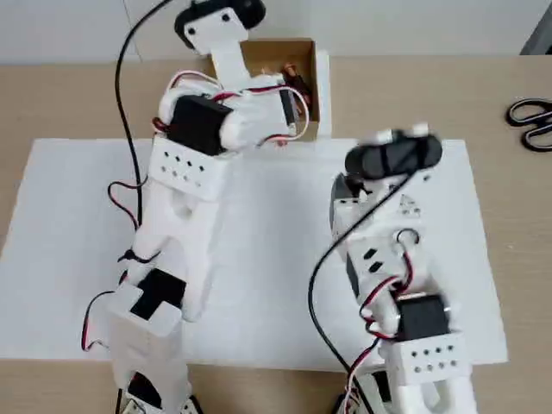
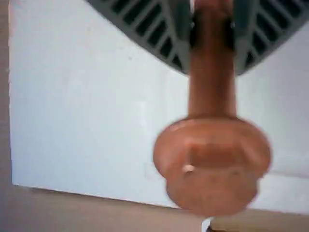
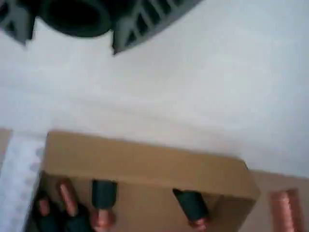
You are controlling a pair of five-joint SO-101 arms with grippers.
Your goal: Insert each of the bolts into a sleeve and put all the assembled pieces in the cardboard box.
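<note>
Cardboard box point(image 1: 295, 47): stands at the far edge of the table point(image 1: 483, 95), just past the white sheet point(image 1: 276, 241); top open.
Box contents: in the right wrist view the box holds assembled pieces, dark sleeves with copper bolt ends showing. One point(image 3: 102, 205) and another point(image 3: 193, 208) lean against the inner side of the near wall point(image 3: 145, 169). A further cluster point(image 3: 53, 212) lies in one corner; I cannot count it exactly.
Bolt point(image 2: 212, 145): copper, gripped by its shaft in the left gripper point(image 2: 212, 29). It hangs clear of the white sheet, with a cardboard corner just past the head.
Bolt axis: the long axis runs straight out from the fingers. The wide flanged head is the free end and the shaft end sits between the fingers.
Left fingers: narrow, pinched on the bolt's shaft from both sides.
Left arm point(image 1: 185, 198): stretched long across the sheet towards the box, with its gripper point(image 1: 289, 108) at the box's near wall.
Sleeve point(image 3: 72, 17): dark and tubular, sits between the ribbed grey fingers of the right gripper point(image 3: 79, 29). It is seen nearly end-on, with the open bore facing the camera.
Right fingers: set close on the sleeve, one on each side.
Right arm point(image 1: 414, 319): folded shorter over the sheet, well short of the box, pointing towards it.
Scissors point(image 1: 533, 121): on the bare table, well apart from both arms.
</note>
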